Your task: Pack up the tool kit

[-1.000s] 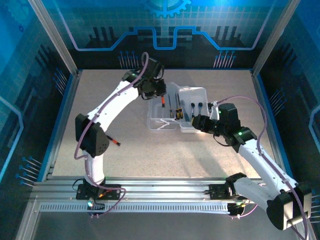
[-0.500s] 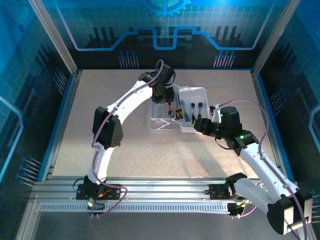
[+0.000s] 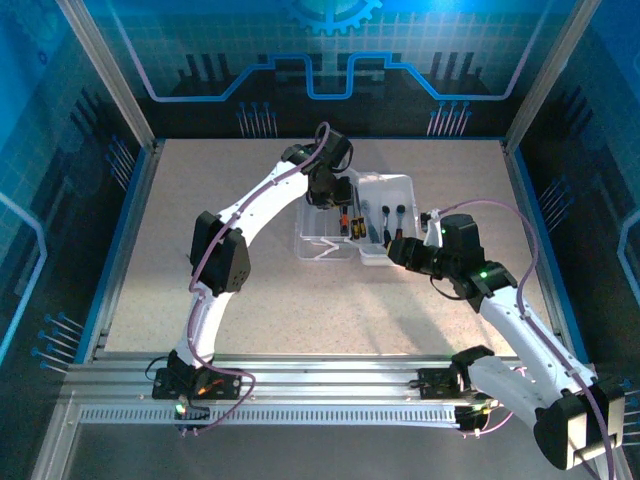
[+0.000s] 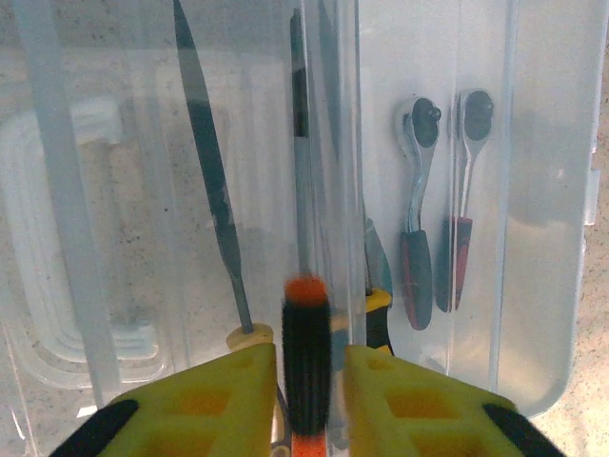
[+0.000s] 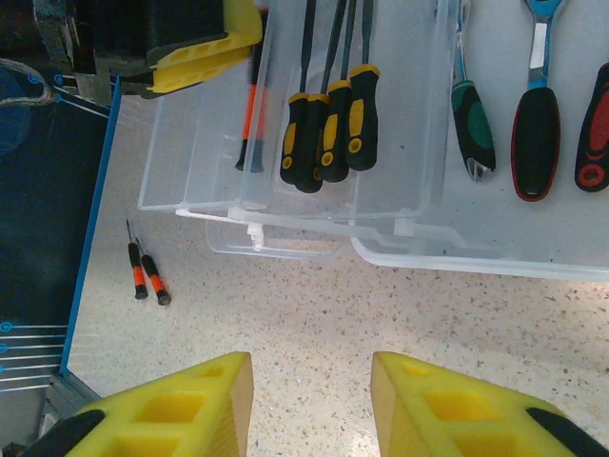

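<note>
No text, brand or number can be read on the case, the tools or the back wall (just a blue gear-and-circuit pattern).

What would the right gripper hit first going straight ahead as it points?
The right gripper would probably meet the near wall of the clear case first, past bare table; its height is unclear, so it may pass over.

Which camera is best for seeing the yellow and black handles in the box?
The right wrist view is best. The yellow-and-black handles lie side by side in the clear case, close and sharp. The left wrist view gives mostly their dark shafts through hazy plastic, with just slivers of yellow. The top external view shows them as tiny specks.
</note>
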`<state>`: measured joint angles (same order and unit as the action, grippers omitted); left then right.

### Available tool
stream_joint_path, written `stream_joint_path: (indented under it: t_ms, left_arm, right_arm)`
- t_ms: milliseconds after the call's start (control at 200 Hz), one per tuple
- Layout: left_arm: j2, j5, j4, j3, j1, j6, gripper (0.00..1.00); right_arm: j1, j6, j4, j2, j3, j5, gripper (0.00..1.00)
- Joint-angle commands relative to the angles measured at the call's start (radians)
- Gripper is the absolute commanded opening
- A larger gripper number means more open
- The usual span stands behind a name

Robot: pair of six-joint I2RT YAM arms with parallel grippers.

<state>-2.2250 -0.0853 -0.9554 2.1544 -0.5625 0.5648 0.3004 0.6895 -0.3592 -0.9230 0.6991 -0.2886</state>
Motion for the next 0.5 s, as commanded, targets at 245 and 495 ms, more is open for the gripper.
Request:
stream_joint_path:
  t_ms: [245,495]
  left_arm:
    - [0.076,0.015,-0.097,0.096,0.012,-0.044,0.37]
    - [0.425,0.130,0.036,-0.287,0.113,-0.004,0.54]
  right_arm:
    - [-0.009,0.010,-0.022,0.026,0.017,0.000,0.39]
    - [0.019,0.011,0.049,-0.001,-0.001,-0.008,0.48]
